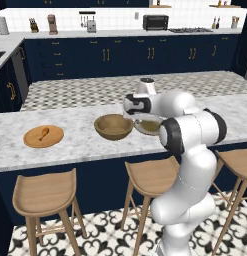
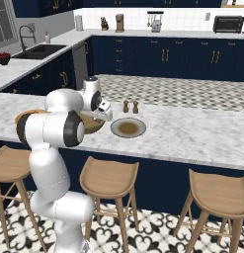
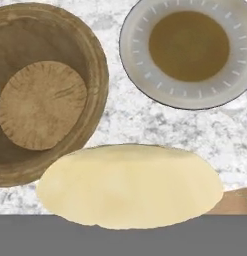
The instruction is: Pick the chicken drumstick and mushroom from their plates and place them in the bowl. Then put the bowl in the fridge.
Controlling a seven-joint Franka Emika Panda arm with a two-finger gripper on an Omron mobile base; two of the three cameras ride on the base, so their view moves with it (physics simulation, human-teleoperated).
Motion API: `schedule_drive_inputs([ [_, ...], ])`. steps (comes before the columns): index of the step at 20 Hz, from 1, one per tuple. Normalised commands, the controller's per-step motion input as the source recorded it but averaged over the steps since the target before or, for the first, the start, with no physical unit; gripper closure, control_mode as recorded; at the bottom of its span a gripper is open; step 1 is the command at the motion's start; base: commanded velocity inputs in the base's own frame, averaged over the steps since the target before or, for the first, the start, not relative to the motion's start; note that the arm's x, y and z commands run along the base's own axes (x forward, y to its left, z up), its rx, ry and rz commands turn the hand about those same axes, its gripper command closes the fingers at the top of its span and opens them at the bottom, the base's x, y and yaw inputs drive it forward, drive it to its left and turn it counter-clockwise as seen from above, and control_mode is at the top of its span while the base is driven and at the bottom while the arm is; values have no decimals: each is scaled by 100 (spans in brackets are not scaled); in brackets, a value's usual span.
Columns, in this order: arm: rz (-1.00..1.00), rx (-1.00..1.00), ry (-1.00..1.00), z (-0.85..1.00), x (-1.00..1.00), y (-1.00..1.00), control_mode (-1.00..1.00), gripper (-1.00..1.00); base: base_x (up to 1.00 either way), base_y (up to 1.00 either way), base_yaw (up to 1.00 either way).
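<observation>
The pale cream mushroom (image 3: 129, 185) sits right under the hand camera and hides the fingertips; my gripper (image 2: 107, 117) is shut on it, hanging above the counter between the bowl and the grey plate. The deep wooden bowl (image 1: 113, 126) stands mid-counter with nothing inside (image 3: 42, 105). Just right of it is the grey-rimmed plate (image 3: 140, 65) with an olive centre, bare. The chicken drumstick (image 1: 43, 133) lies on the flat wooden plate (image 1: 54, 140) at the counter's left. The fridge is out of view.
Two small brown shakers (image 2: 130, 106) stand behind the grey plate. Wooden stools (image 1: 45, 195) line the front of the marble counter (image 2: 192, 133). Navy cabinets and small appliances run along the back wall, and a sink is in the left-hand counter.
</observation>
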Motion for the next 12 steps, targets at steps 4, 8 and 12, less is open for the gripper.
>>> schedule_drive_inputs([
  [4, 4, 1, -10, 7, 35, 28, -100, 100, 0, 0, 0],
  [8, 1, 5, 0, 11, 62, 10, -100, 100, 0, 0, 0],
  [12, 0, 2, 1, 16, 22, 26, -100, 100, 0, 0, 0],
])
